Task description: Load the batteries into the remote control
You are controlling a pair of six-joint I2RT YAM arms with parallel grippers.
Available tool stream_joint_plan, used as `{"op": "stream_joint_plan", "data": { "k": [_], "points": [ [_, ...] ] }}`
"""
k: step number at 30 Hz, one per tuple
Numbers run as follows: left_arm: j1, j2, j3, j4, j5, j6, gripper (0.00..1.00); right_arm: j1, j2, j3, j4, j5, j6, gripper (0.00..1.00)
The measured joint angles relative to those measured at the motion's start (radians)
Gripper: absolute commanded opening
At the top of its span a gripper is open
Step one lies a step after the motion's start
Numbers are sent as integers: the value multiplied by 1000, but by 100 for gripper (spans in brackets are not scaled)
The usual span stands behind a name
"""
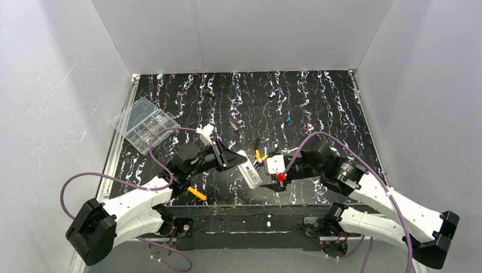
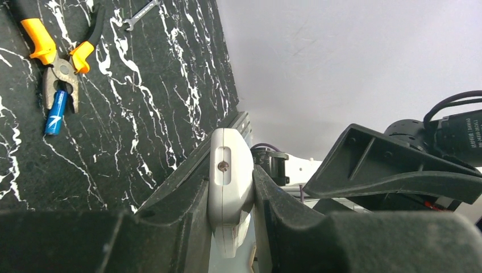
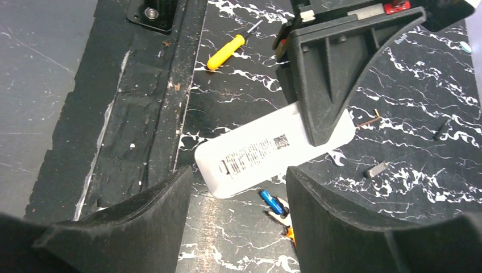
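Marbled table [image 1: 318, 102]: one battery [image 2: 55, 114] lying, one remote control [image 3: 267, 152] gripped.

I see a clear box [image 1: 144, 124] at the back left of the black mat [image 1: 318, 102]. A yellow screwdriver [image 1: 196, 194] lies near the front edge. The pliers [image 2: 59, 62] with orange grips lie mid-mat, a small wrench [image 2: 139, 15] apart.

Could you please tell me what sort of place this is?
Probably a robot lab test cell: plain white enclosure walls, a black white-veined tabletop mat, and a clear plastic compartment box.
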State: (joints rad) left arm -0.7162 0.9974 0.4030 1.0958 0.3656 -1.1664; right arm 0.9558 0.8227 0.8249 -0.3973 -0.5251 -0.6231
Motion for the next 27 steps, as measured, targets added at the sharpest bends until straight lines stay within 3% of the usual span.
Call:
{"op": "stream_joint_plan", "data": {
  "k": [27],
  "points": [
    [0,126,-16,216,70,-99,0,0,60,43,-59,-31,-60,60]
  ]
}}
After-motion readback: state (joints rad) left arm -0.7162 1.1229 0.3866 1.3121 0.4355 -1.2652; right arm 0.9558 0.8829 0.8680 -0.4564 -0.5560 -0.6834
